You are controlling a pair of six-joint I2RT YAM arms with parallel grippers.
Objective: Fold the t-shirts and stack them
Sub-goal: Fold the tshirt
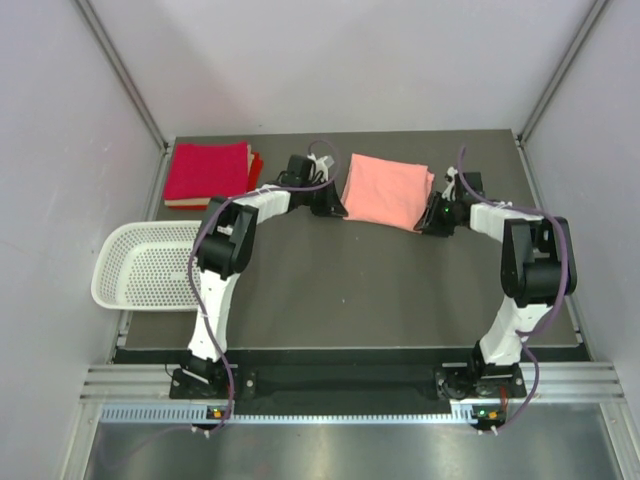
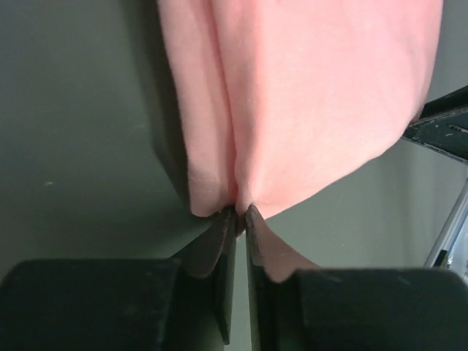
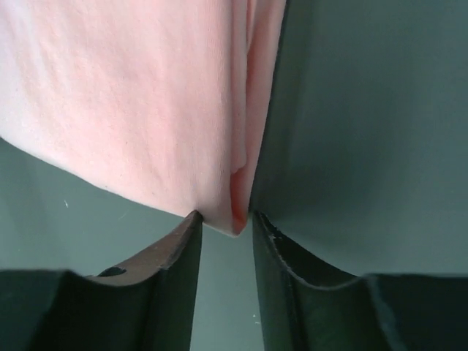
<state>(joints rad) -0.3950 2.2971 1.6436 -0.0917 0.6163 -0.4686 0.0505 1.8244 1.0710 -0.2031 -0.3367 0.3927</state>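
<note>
The salmon-pink t-shirt [image 1: 388, 190], folded, lay at the far middle of the desk [image 1: 350, 290], between the two arms. The left gripper [image 2: 240, 212] had its jaws clenched on the shirt's left corner. The right gripper [image 3: 225, 216] had its jaws closing on the bunched right corner. Folded crimson t-shirts [image 1: 207, 172] sat stacked at the far left, with a white perforated basket [image 1: 150, 265] nearer, overhanging the desk's left edge.

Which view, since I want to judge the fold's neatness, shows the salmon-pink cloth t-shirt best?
Top external: the whole folded salmon-pink cloth t-shirt lies in view, its outline clear. Left wrist shows only a corner pinched in its jaws; right wrist only an edge between its jaws.
</note>
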